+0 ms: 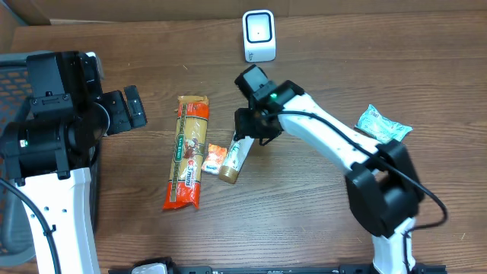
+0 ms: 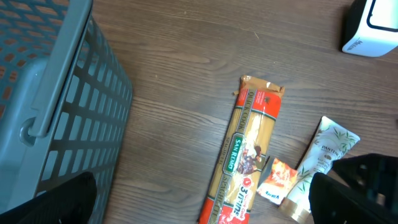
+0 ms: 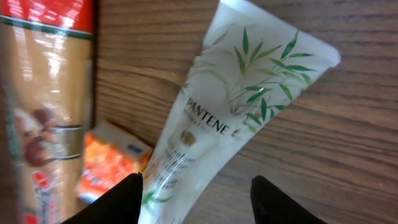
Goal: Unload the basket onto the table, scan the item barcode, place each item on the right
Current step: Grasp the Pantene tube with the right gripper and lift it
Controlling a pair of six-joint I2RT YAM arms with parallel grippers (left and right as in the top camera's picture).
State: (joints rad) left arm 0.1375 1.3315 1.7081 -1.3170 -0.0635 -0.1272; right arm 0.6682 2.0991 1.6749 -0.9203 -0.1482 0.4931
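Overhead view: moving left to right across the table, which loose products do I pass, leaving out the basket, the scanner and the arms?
pasta packet → small orange sachet → Pantene tube → teal pouch

Wood table (image 1: 304, 221): spaghetti pack (image 1: 189, 152) centre, orange packet (image 1: 213, 158) and Pantene tube (image 1: 234, 158) just right of it; white scanner (image 1: 259, 36) far centre; teal pouch (image 1: 383, 124) right; grey basket (image 2: 56, 112) left.
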